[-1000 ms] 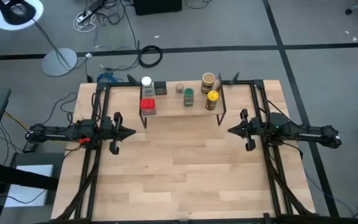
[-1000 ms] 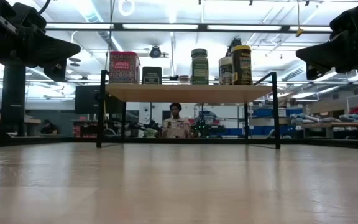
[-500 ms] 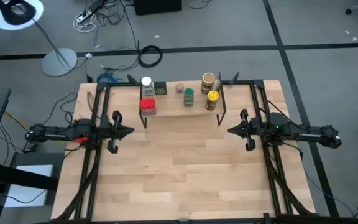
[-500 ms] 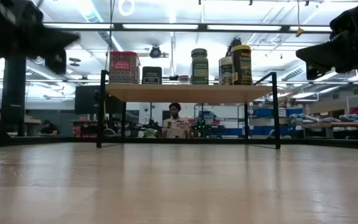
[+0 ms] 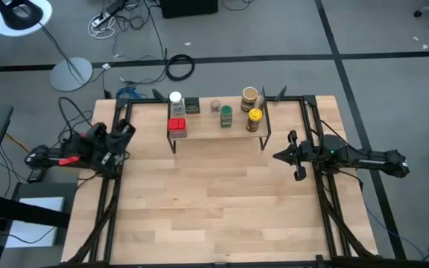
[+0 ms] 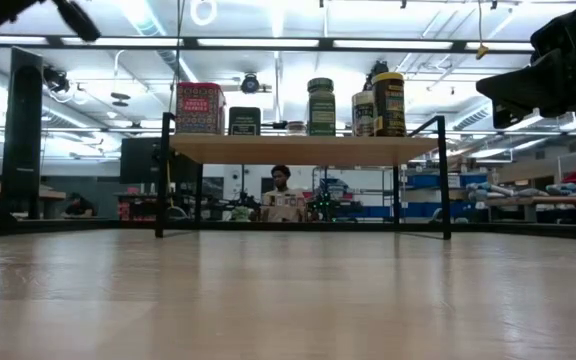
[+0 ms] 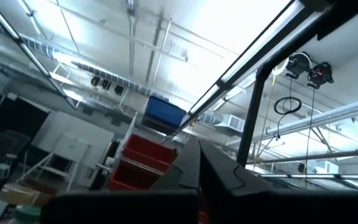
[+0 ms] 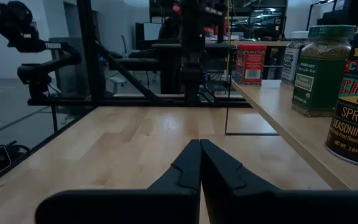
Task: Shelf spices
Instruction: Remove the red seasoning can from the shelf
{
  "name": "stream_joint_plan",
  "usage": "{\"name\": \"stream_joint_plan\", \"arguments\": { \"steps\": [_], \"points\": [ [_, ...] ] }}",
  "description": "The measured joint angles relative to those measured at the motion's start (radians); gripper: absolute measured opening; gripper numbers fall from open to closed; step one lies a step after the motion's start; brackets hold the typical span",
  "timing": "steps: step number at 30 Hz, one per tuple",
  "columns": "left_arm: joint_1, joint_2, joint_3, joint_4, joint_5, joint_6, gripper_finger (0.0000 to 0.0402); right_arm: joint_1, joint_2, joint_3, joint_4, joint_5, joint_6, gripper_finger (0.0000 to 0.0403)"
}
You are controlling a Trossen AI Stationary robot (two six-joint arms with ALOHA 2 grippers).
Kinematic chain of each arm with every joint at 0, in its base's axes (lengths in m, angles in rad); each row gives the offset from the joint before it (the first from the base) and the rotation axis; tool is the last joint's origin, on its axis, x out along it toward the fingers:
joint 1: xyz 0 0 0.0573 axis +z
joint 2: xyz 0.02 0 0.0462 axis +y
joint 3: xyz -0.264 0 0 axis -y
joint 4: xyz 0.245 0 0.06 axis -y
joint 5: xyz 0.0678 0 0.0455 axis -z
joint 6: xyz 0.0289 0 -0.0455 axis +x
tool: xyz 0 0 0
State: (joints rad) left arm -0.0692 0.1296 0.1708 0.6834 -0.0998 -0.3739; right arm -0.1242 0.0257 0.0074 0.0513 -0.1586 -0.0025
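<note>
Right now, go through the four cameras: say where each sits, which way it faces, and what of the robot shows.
High view: overhead, straight down on the table; both arms show, left gripper, right gripper.
Low view: at tabletop height, level toward the shelf; the right arm shows.
Left wrist view: tilted up at ceiling lights, past its shut fingers.
Right wrist view: level across the table, past its shut fingers.
Shared: the red tin on the shelf, in high, low and right wrist views.

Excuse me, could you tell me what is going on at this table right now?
Nothing is being handled. The spices, including the red tin and green jar, stand on the shelf. The left end effector is shut and folded back at the table's left edge; the right end effector is shut, empty, hovering right of the shelf.
</note>
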Motion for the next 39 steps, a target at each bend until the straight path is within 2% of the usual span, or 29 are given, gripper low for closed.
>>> {"name": "stream_joint_plan", "arguments": {
  "steps": [5,8,13,17,22,26,30,34,39],
  "points": [
    [0.000,0.217,0.157,-0.005,0.000,0.005,0.0008,0.000,0.000,0.000,0.000,0.000,0.000,0.0009],
    [0.000,0.357,0.273,-0.082,0.000,0.084,0.0008,0.000,0.000,0.000,0.000,0.000,0.000,0.0009],
    [0.000,0.542,0.526,-0.514,-0.046,0.280,0.0008,0.000,0.000,0.000,0.000,0.000,0.000,0.0009],
    [0.000,0.661,0.761,-0.928,-0.139,0.342,0.0021,0.000,0.000,0.000,0.000,0.000,0.000,0.0009],
    [0.000,0.768,0.990,-1.240,-0.229,0.358,0.0075,0.000,0.000,0.000,0.000,0.000,0.000,0.0009],
    [0.000,0.844,1.158,-1.482,-0.293,0.364,0.0134,0.000,0.000,0.000,0.000,0.000,0.000,0.0009],
    [0.000,0.935,1.314,-1.768,-0.361,0.308,0.0197,0.000,0.000,0.000,0.000,0.000,0.000,0.0009],
    [0.000,1.025,1.391,-1.950,-0.386,0.288,0.0253,0.000,0.000,0.000,0.000,0.000,0.000,0.0009],
    [0.006,1.122,1.388,-1.992,-0.398,0.343,0.0309,0.000,0.000,0.000,0.000,0.000,0.000,0.0009]
  ]
}}
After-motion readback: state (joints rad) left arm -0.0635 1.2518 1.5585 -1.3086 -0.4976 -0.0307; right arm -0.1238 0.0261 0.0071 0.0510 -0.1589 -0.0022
